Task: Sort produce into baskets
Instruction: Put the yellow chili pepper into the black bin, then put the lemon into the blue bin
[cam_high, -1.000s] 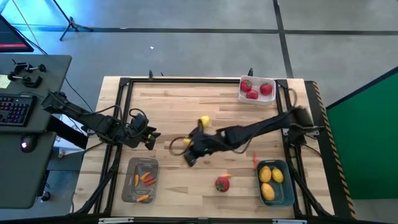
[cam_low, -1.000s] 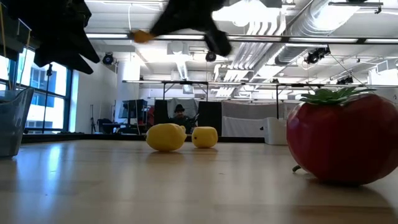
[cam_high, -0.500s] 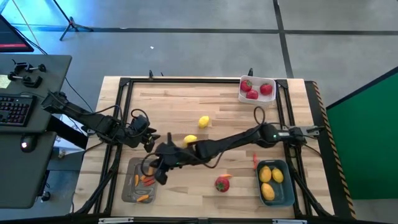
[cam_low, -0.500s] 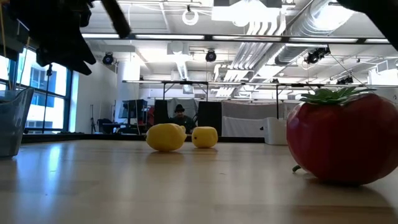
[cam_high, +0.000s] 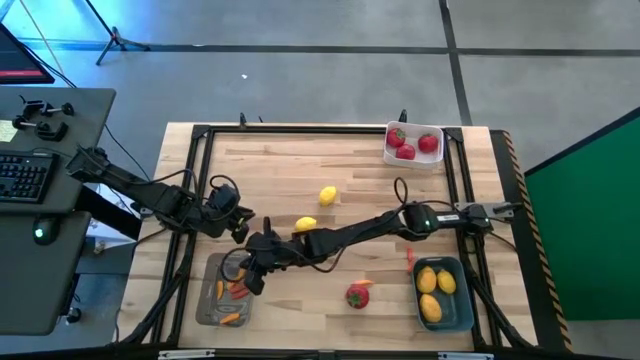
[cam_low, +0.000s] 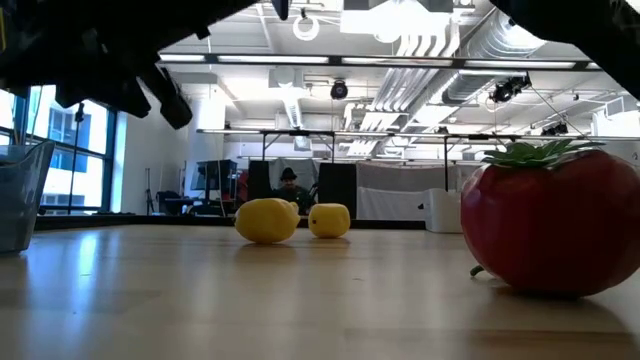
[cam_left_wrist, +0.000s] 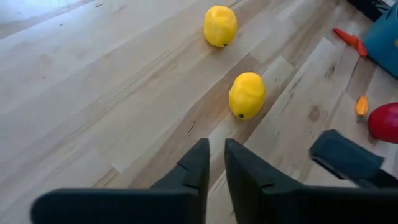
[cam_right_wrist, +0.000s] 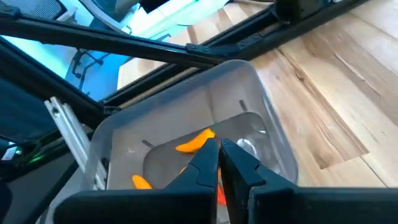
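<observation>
Over grey tray (cam_high: 207, 301): right pincer (cam_high: 251, 283), shut.

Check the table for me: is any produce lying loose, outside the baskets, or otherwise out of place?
Yes. Two lemons lie mid-table, a red fruit sits beside the blue basket, and thin peppers lie near it. The right pincer hangs over the grey tray.

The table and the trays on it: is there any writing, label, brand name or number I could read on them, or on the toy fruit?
None can be read.
The wooden table, the white tray, the blue tray and the grey tray show no print.
The lemons and the red fruit are plain.
The keyboard on the side desk has keys too small to read.
</observation>
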